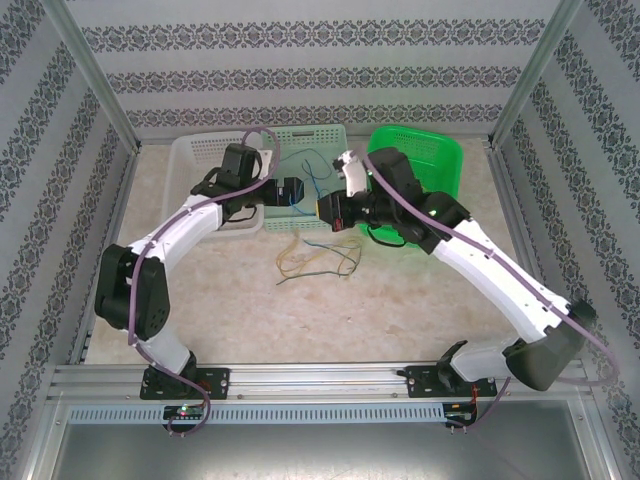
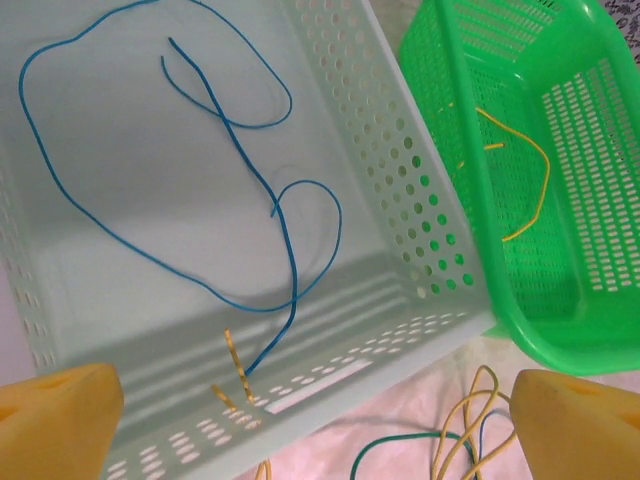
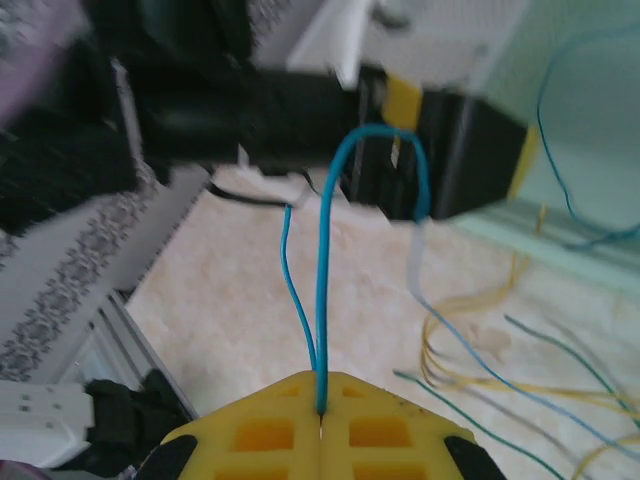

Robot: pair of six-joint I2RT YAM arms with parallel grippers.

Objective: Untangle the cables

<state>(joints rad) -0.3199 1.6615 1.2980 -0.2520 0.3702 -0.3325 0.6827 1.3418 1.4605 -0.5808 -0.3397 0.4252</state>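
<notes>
On the tabletop (image 1: 230, 295), centre: a loose tangle (image 1: 316, 262) of yellow, green and blue cables lies just in front of the baskets, strands crossing one another.
Right end effector (image 3: 320, 395): yellow fingers pressed tight together, and a blue cable (image 3: 323, 270) is pinched between them. It rises straight up from the tips, arches over and drops back toward the tangle.
Left end effector (image 2: 318, 405): jaws spread wide, with nothing between the yellow pads (image 2: 60, 420). It hangs above the near wall of the mint basket.
Mint basket (image 2: 400, 190): a long blue cable (image 2: 60, 195) sprawls in big open loops across its floor, one end curling near the middle.
Green basket (image 2: 470, 180): it sits right beside the mint one, and a single yellow cable (image 2: 540, 185) lies bent on its mesh bottom.
White basket (image 1: 195, 160): far left of the row, up against the mint basket, partly under the left arm.
Arms: both reach in from the near edge, and the two end effectors are close together above the tangle's far side.
</notes>
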